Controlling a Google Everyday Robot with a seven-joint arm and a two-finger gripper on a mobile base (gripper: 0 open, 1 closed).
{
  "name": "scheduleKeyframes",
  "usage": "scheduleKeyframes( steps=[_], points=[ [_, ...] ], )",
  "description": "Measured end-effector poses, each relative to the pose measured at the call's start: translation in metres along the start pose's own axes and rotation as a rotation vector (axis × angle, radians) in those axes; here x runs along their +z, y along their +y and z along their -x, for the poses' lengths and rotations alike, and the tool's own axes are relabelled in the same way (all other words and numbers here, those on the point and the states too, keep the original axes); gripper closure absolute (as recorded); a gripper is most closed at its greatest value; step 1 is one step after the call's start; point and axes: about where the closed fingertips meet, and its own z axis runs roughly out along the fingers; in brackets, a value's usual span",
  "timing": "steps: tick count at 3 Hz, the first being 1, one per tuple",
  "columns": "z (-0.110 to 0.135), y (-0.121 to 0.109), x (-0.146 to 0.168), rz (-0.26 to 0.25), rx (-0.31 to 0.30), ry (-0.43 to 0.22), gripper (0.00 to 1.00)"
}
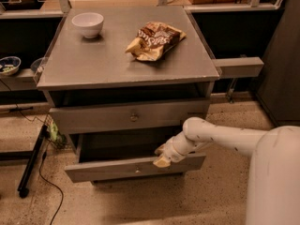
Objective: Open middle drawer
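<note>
A speckled floor [140,205] runs under a grey table [93,69] that fills the centre of the frame. On its top, a white bowl [87,24] stands at upper left and a crumpled snack bag [155,40] lies to the right of it. Below the upper drawer front [93,118], the middle drawer [108,170] stands pulled out, low in the frame. The white arm [220,137] reaches in from the right. Its end effector [162,157] sits at the top edge of that drawer's front, right of the knob [137,169]; I cannot tell whether it is open or closed.
</note>
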Motion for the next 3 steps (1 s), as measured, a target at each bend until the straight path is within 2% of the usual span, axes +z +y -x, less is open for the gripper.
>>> scheduleKeyframes(
  steps=[3],
  points=[
    [0.0039,0.0026,-0.0059,0.003,0.017,-0.019,1.00]
  ],
)
